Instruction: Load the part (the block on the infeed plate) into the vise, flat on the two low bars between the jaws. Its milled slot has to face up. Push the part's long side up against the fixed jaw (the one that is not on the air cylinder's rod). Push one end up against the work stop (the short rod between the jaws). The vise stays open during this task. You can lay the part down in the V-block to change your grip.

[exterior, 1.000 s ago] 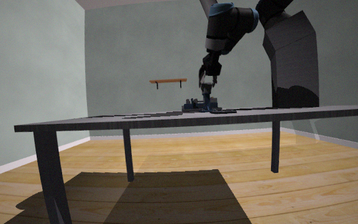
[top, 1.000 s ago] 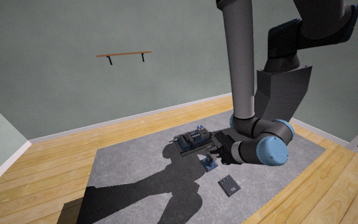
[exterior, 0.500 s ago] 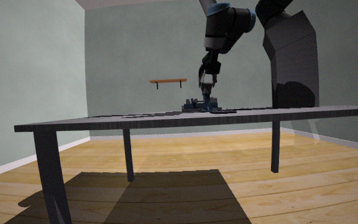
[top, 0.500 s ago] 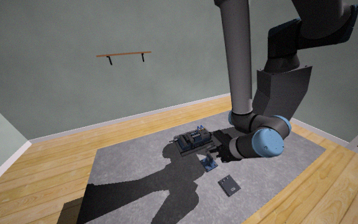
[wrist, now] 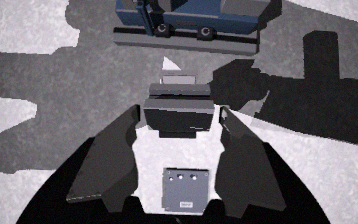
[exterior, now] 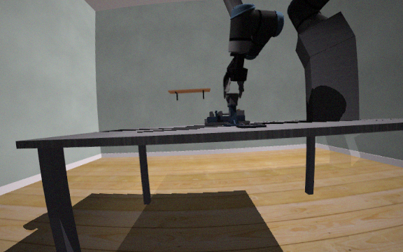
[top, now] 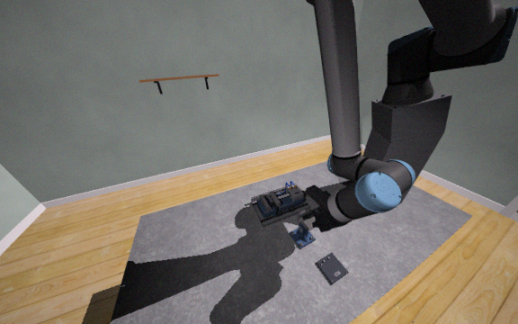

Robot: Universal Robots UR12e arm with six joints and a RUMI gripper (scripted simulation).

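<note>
Progress stands roughly at the halfway mark, by my reading: the infeed plate (wrist: 185, 190), low in the wrist view, no longer carries the block, and the part (wrist: 179, 117) sits at the centre of that frame over the V-block (top: 303, 238), short of the vise (wrist: 205, 20) along the upper edge. The gripper (wrist: 180, 110) straddles the part with its fingers on either side. Thin slivers of pale table surface show between each fingertip and the block's ends, so I judge the grip released and the part resting in the V-block rather than carried. A fresh grip, the move into the vise, seating on the two low bars, and the pushes against the fixed jaw and the work stop all appear left to do. Much is hard to read: the milled slot cannot be found on any face shown, the low bars and work stop are too small or cut off at the top of the wrist frame, and the arm (top: 340, 90) hides the gripper from the top view.
</note>
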